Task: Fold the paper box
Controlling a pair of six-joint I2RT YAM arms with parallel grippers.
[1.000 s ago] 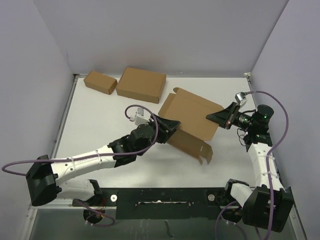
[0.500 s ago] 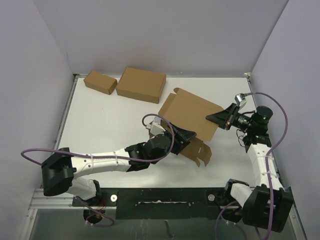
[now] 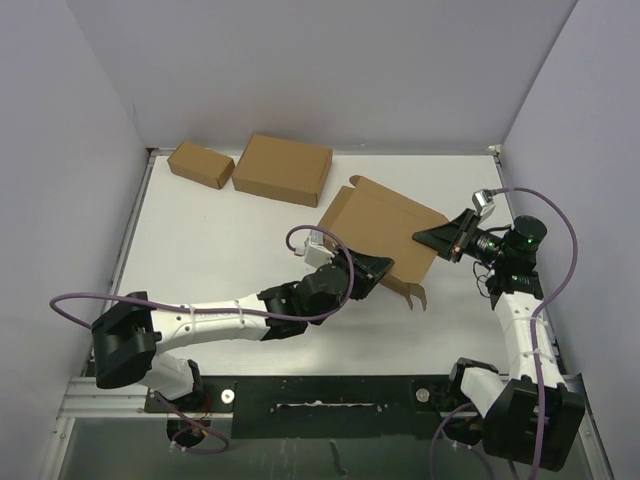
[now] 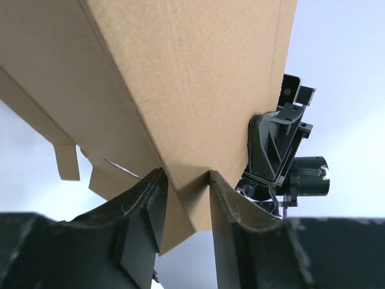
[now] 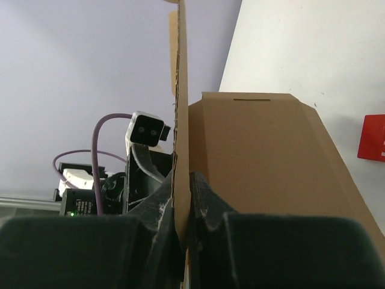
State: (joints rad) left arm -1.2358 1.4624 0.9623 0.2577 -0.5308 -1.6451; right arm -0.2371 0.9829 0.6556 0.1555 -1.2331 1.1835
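Note:
The paper box (image 3: 378, 228), a thin brown mailer with notched flaps, lies opened out right of the table's middle. In the top view my left gripper (image 3: 380, 267) is at the box's near edge. The left wrist view shows a folded cardboard corner (image 4: 192, 144) filling the gap of that gripper (image 4: 185, 180), touching both fingers. My right gripper (image 3: 428, 236) holds the box's right edge. In the right wrist view it (image 5: 181, 201) is shut on a thin upright wall (image 5: 179, 120), with the box's broad panel (image 5: 258, 168) to the right.
A small brown box (image 3: 200, 164) and a larger thick brown box (image 3: 282, 169) stand at the back left of the white table (image 3: 210, 240). A red patch (image 5: 372, 137) shows at the right edge of the right wrist view. Purple cables loop from both arms.
My left arm has swung right along the box's near edge, its jaws widening and then narrowing onto the cardboard. The near flap has drawn in and lifted. The right gripper has kept its grip.

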